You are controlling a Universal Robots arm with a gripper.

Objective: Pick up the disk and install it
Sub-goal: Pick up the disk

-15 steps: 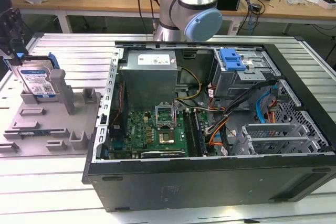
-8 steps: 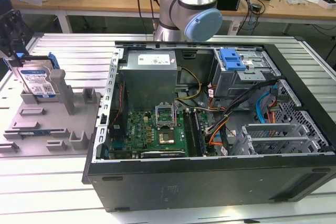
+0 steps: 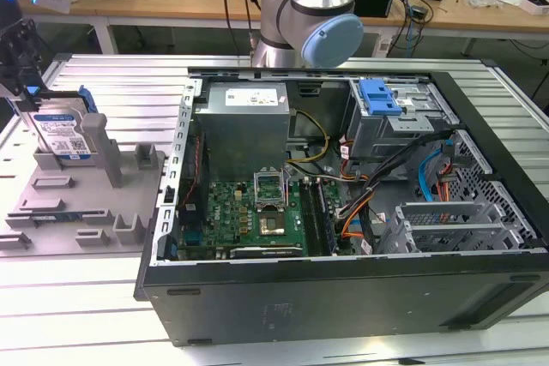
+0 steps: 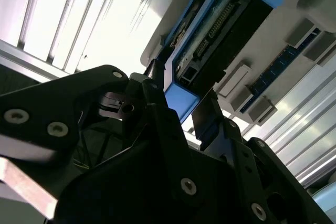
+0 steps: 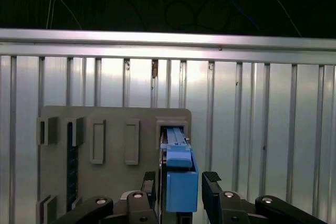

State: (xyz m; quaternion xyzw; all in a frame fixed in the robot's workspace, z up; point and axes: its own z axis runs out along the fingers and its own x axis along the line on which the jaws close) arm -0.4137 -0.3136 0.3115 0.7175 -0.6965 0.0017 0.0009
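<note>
The disk (image 3: 64,135) is stood upright in the grey holder (image 3: 69,190) on the desk (image 3: 86,297), at the exterior view's left. It is straddled by the claw (image 5: 180,181), narrowly parted, with a slight gap seen beside one finger.

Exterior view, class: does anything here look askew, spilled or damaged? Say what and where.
Nothing stands out. The disk stands upright in its gray holder, with the gripper at it; the open computer case shows no damage.

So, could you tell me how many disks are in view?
1: the disk stands upright in the grey holder at the exterior view's left, under the hand. The case might hide others.
</note>
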